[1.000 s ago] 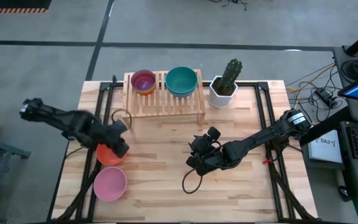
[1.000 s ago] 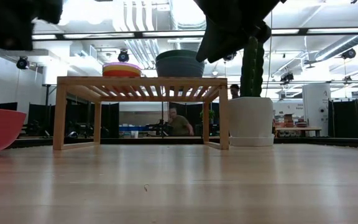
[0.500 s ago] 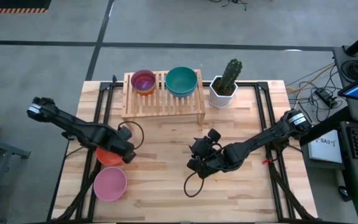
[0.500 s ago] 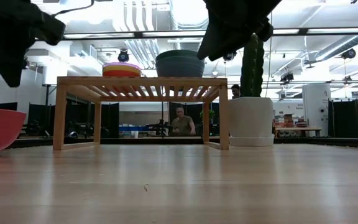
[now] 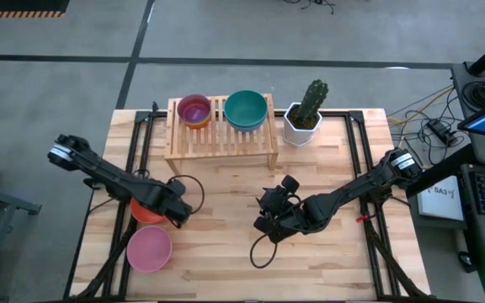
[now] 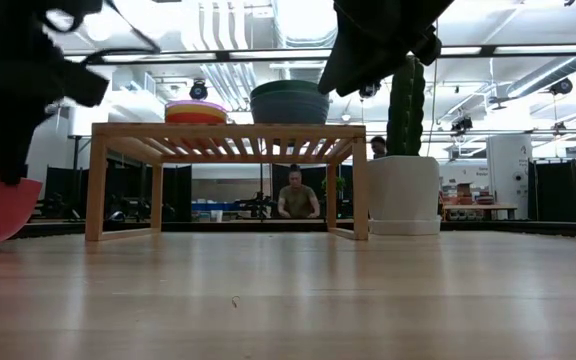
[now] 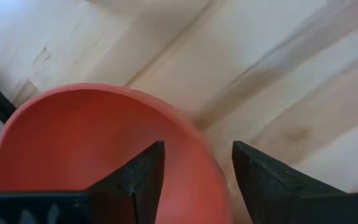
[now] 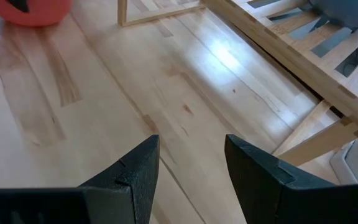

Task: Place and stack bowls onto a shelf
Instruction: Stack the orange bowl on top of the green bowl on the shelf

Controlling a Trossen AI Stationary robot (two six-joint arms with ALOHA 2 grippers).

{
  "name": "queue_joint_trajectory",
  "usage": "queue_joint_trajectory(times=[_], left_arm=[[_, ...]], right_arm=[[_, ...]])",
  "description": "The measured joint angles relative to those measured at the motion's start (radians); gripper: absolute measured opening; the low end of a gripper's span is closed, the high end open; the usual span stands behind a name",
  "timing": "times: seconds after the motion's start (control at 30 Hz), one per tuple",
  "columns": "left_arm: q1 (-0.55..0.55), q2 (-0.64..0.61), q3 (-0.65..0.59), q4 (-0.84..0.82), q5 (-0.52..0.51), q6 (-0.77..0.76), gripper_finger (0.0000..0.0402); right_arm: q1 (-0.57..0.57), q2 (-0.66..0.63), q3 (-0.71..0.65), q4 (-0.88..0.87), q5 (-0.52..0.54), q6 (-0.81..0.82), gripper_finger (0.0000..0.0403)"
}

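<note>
From above, the shelf [image 5: 222, 130] stands at the far middle of the bench [image 5: 226, 261], carrying a purple-topped stack of bowls [image 5: 194, 110] on its left end and a teal bowl [image 5: 246, 109] on its right. Just right of the shelf sits a white cactus pot [image 5: 303, 124]. The left hand [image 5: 178, 212] hangs over the right edge of the red-orange bowl [image 5: 144, 210] at the bench's left side, with a pink bowl [image 5: 148, 249] just nearer. The right hand [image 5: 268, 217] waits over the bench's middle, a cable loop beside it.

From bench height, the shelf [image 6: 226, 131] shows the striped stack [image 6: 196, 111] and the teal bowl [image 6: 289, 102] on top; the cactus pot [image 6: 403, 193] stands to its right, and a person sits far behind, seen under the shelf.

The left wrist view shows its fingers [image 7: 138, 180] spread apart, straddling the red-orange bowl's [image 7: 73, 137] rim without clamping it.

The right wrist view shows its fingers [image 8: 132, 171] apart over bare wood, with the shelf [image 8: 291, 65] ahead.
</note>
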Motion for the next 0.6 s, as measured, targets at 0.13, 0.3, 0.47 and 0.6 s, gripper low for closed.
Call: queue_joint_trajectory(times=[0.13, 0.3, 0.47, 0.6], left_arm=[[0.0, 0.035, -0.05, 0.051, 0.0, 0.005, 0.0152], [-0.003, 0.058, -0.07, 0.111, 0.0, 0.088, 0.0084], [-0.003, 0.055, -0.047, 0.111, 0.0, 0.125, 0.0009], [-0.005, 0.053, 0.017, 0.094, 0.001, 0.185, 0.0003]], right_arm=[[0.0, 0.0, 0.0, 0.0, 0.0, 0.0, 0.0173], [0.0, 0.0, 0.0, 0.0, 0.0, 0.0, 0.0173], [0.0, 0.0, 0.001, 0.0, 0.0, 0.0, 0.0173], [0.0, -0.002, 0.001, -0.001, -0.001, -0.001, 0.0173]])
